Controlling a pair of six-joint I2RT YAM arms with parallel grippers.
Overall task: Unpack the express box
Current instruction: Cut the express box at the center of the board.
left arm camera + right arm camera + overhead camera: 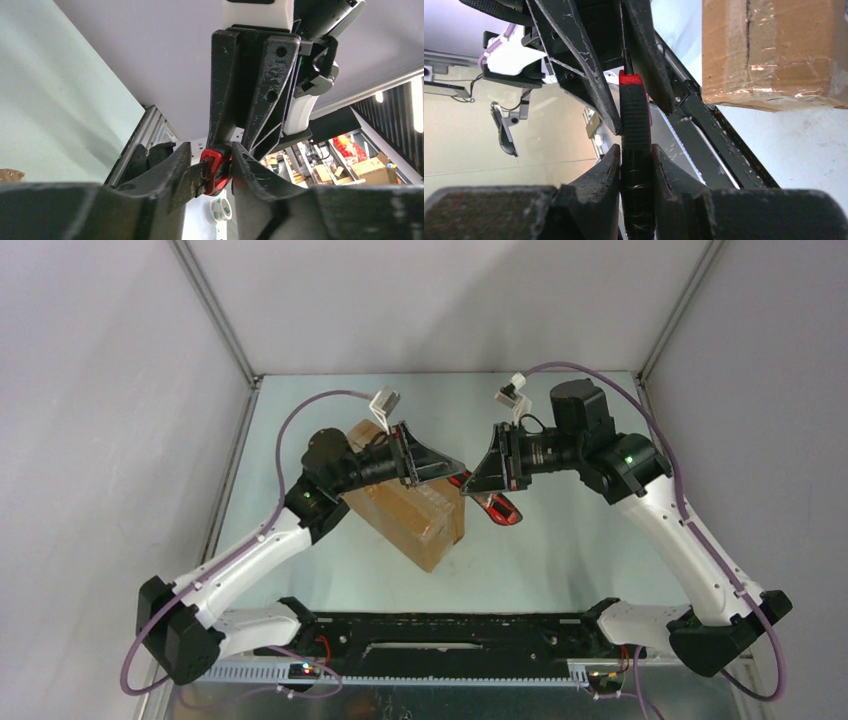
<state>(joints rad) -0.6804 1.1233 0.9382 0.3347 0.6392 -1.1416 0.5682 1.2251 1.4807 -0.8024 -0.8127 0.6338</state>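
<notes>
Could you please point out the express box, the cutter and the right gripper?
express box (415,520): top external view, on its taped cardboard face.
cutter (634,117): right wrist view, on its black handle.
right gripper (635,155): right wrist view, midway between its fingertips.

1. Your express box (774,50) is matt brown corrugated cardboard, wrapped in glossy, wrinkled clear tape.
2. The box cutter (634,135) has a black textured plastic grip, a shiny red plastic nose and a dull grey metal blade.
3. The fingers (596,175) of your right pincer (635,155) are matt black plastic, scuffed and scratched pale.
4. Your table (580,540) looks smooth, pale and faintly reflective.
5. The arm shells (690,550) are glossy white plastic.
</notes>
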